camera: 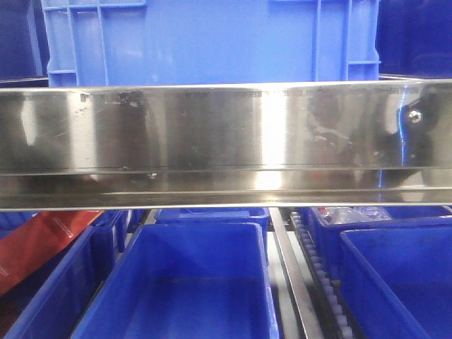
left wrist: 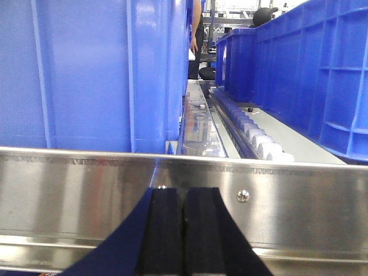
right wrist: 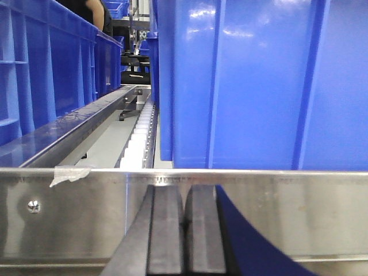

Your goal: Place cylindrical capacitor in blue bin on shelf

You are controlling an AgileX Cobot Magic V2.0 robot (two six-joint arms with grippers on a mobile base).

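The shelf's wide shiny front rail (camera: 226,134) fills the middle of the front view, with a large blue bin (camera: 212,42) on the tier above it and further blue bins (camera: 187,282) on the tier below. The cylindrical capacitor is out of view. My left gripper (left wrist: 184,198) is shut, pads together with nothing between them, right in front of the rail (left wrist: 69,195). My right gripper (right wrist: 185,198) is shut the same way before the rail (right wrist: 299,213). Neither gripper shows in the front view.
Roller tracks (left wrist: 253,132) (right wrist: 141,135) run back between the bins. A red packet (camera: 42,244) lies in the lower left bin and clear plastic items (camera: 349,214) in the lower right one. A scrap of tape (right wrist: 69,174) sticks on the rail. A person (right wrist: 92,14) stands far behind.
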